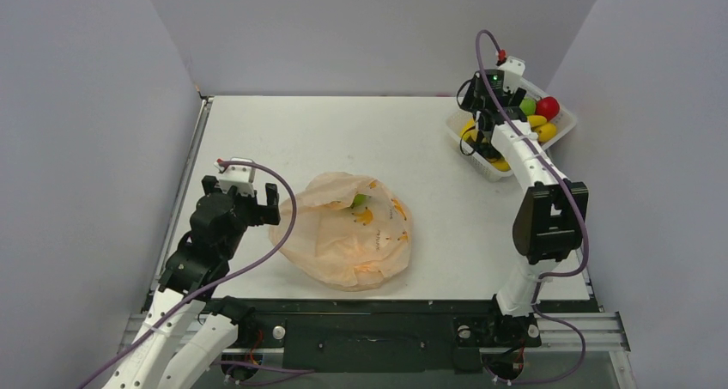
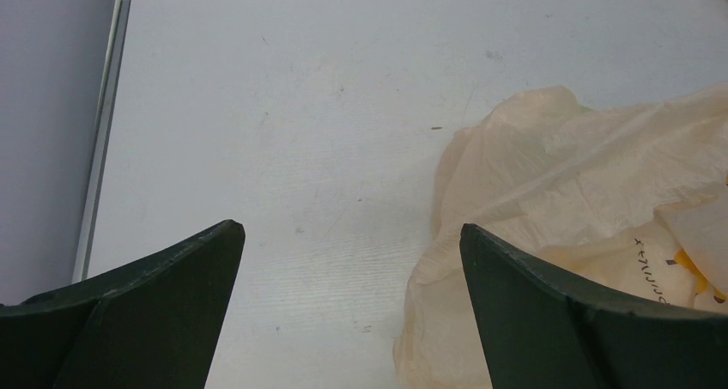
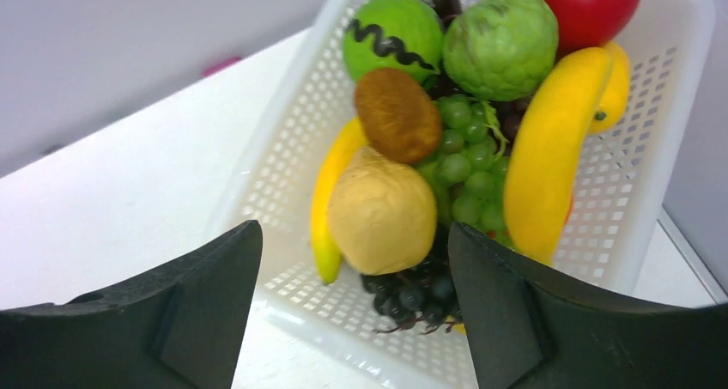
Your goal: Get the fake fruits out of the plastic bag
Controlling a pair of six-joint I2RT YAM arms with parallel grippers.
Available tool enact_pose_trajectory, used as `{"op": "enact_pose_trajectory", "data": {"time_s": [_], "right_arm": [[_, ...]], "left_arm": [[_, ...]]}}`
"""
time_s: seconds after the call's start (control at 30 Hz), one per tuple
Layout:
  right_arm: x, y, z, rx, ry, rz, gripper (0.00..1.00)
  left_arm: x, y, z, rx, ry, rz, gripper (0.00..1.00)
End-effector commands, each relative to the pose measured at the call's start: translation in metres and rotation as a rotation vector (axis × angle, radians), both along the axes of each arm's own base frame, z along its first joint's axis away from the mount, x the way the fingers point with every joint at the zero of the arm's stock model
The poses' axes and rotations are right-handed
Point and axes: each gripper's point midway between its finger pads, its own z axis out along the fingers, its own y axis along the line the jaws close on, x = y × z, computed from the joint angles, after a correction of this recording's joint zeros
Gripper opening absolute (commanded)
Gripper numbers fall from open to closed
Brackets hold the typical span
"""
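Observation:
The peach-orange plastic bag point(image 1: 343, 234) lies crumpled on the table's near middle. A green fruit point(image 1: 359, 201) and something yellow-orange point(image 1: 366, 217) show through its upper part. My left gripper point(image 1: 245, 200) stands open just left of the bag. In the left wrist view, the left gripper point(image 2: 348, 228) holds nothing and the bag point(image 2: 558, 174) lies by the right finger. My right gripper point(image 1: 486, 140) hangs open over the white basket; in its own view the right gripper point(image 3: 352, 227) is empty, above a tan fruit point(image 3: 382, 210) and dark grapes point(image 3: 412, 290).
The white lattice basket point(image 1: 568, 121) sits at the far right, its wall point(image 3: 670, 148) close to the side panel. It holds a red apple point(image 3: 592, 7), bananas point(image 3: 549, 148), green fruits point(image 3: 391, 37), a brown one point(image 3: 397, 114) and green grapes point(image 3: 464, 174). Grey walls enclose the table.

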Motion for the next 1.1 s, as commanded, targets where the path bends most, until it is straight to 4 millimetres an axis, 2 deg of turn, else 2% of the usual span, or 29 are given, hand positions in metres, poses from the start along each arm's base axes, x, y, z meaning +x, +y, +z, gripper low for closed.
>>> {"op": "enact_pose_trajectory", "data": {"time_s": [0.0,0.1,0.13,0.17,0.23,0.27,0.3,0.33,0.37,0.4,0.43,0.47,0.5,0.53,0.57,0.6,0.63,0.67,0.73,0.8,0.93,1.07], "right_arm": [[-0.007,0.043,0.050,0.026,-0.138,0.069,0.75],[-0.014,0.077,0.058,0.047,-0.158,0.142,0.74],[-0.018,0.097,0.058,0.062,-0.161,0.191,0.74],[-0.020,0.109,0.061,0.072,-0.171,0.218,0.73],[-0.033,0.154,0.066,0.087,-0.178,0.323,0.73],[-0.038,0.167,0.066,0.087,-0.175,0.357,0.73],[-0.051,0.191,0.067,0.084,-0.173,0.416,0.73],[-0.058,0.203,0.068,0.086,-0.177,0.446,0.73],[-0.074,0.224,0.067,0.085,-0.174,0.503,0.73],[-0.081,0.235,0.071,0.094,-0.196,0.531,0.73],[-0.100,0.250,0.068,0.100,-0.199,0.578,0.73],[-0.108,0.260,0.074,0.126,-0.235,0.603,0.73],[-0.129,0.269,0.071,0.143,-0.242,0.647,0.72],[-0.137,0.277,0.077,0.178,-0.282,0.673,0.72],[-0.157,0.283,0.071,0.195,-0.288,0.711,0.72],[-0.166,0.291,0.078,0.234,-0.324,0.737,0.72],[-0.184,0.297,0.072,0.251,-0.321,0.773,0.72],[-0.194,0.303,0.073,0.279,-0.333,0.794,0.72],[-0.228,0.323,0.061,0.301,-0.308,0.884,0.72],[-0.250,0.330,0.050,0.287,-0.285,0.928,0.72],[-0.280,0.328,0.026,0.217,-0.249,0.986,0.73],[-0.289,0.319,0.021,0.162,-0.240,1.010,0.73]], "left_arm": [[0.003,-0.001,0.020,-0.043,-0.069,0.002,0.97],[0.002,0.000,0.020,-0.042,-0.070,0.005,0.97],[0.002,0.000,0.020,-0.041,-0.069,0.005,0.97],[0.002,0.000,0.020,-0.040,-0.068,0.008,0.97],[0.002,0.001,0.019,-0.038,-0.065,0.011,0.97],[0.002,0.001,0.018,-0.037,-0.064,0.012,0.97],[0.002,0.001,0.018,-0.036,-0.063,0.014,0.97],[0.002,0.001,0.017,-0.035,-0.061,0.014,0.97],[0.002,0.001,0.016,-0.034,-0.059,0.014,0.97],[0.002,0.001,0.016,-0.033,-0.058,0.016,0.97],[0.003,0.001,0.016,-0.034,-0.057,0.017,0.97],[0.003,0.002,0.016,-0.033,-0.056,0.019,0.97],[0.003,0.002,0.016,-0.033,-0.056,0.019,0.97],[0.003,0.002,0.017,-0.034,-0.059,0.020,0.97],[0.003,0.002,0.017,-0.034,-0.060,0.020,0.97],[0.003,0.002,0.016,-0.034,-0.059,0.020,0.97],[0.003,0.002,0.016,-0.034,-0.057,0.019,0.97],[0.004,0.001,0.015,-0.034,-0.055,0.016,0.97],[0.005,-0.001,0.014,-0.032,-0.047,0.011,0.97],[0.006,-0.002,0.012,-0.032,-0.040,0.003,0.97],[0.008,-0.019,0.004,-0.043,-0.010,-0.078,0.97],[0.010,-0.045,-0.009,-0.062,0.053,-0.207,0.97]]}}
